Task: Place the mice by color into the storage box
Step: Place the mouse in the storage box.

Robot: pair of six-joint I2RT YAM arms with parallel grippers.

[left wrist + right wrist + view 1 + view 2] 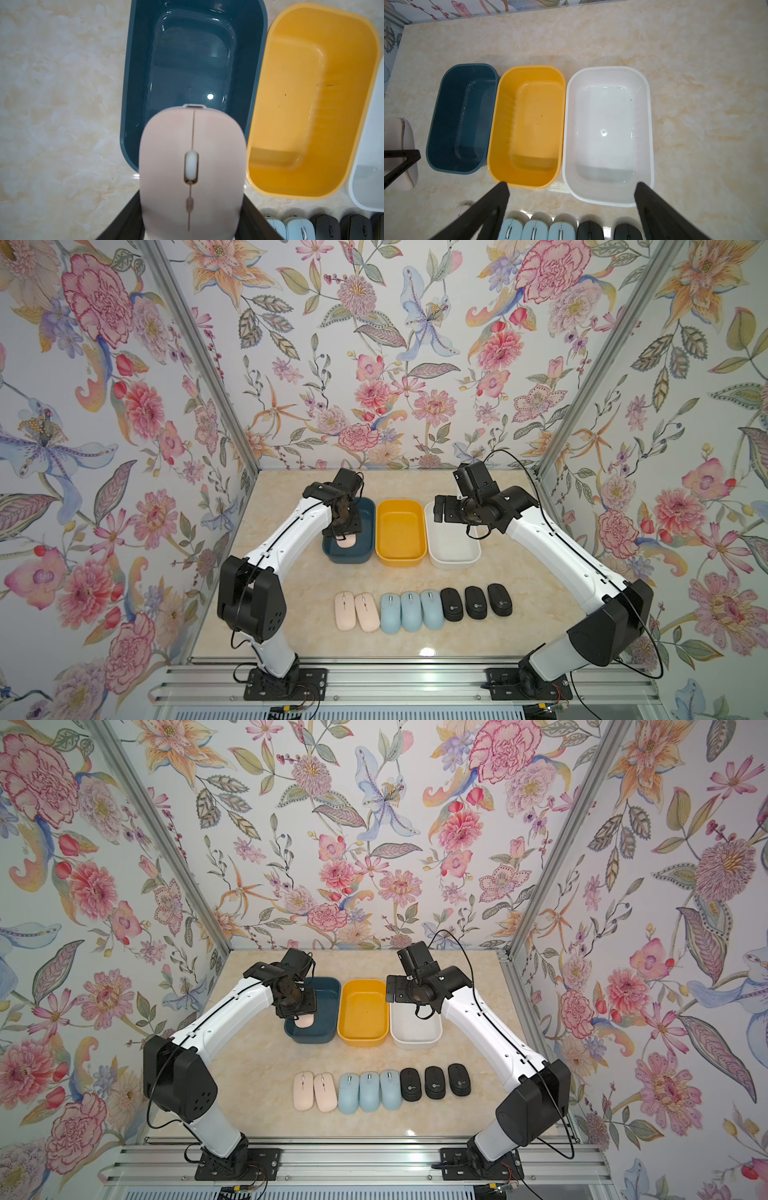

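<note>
no readable text or labels

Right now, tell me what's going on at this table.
The left gripper is shut on a pale pink oval wireless mouse, holding it over the near end of the dark teal plastic bin, not yet released. The yellow plastic bin and white plastic bin beside it are empty. The right gripper hangs open near the white bin, holding nothing. Two more pink mice, three light blue mice and three black mice lie in a row on the marbled table.

Marble tabletop with three bins, eight mice
</note>
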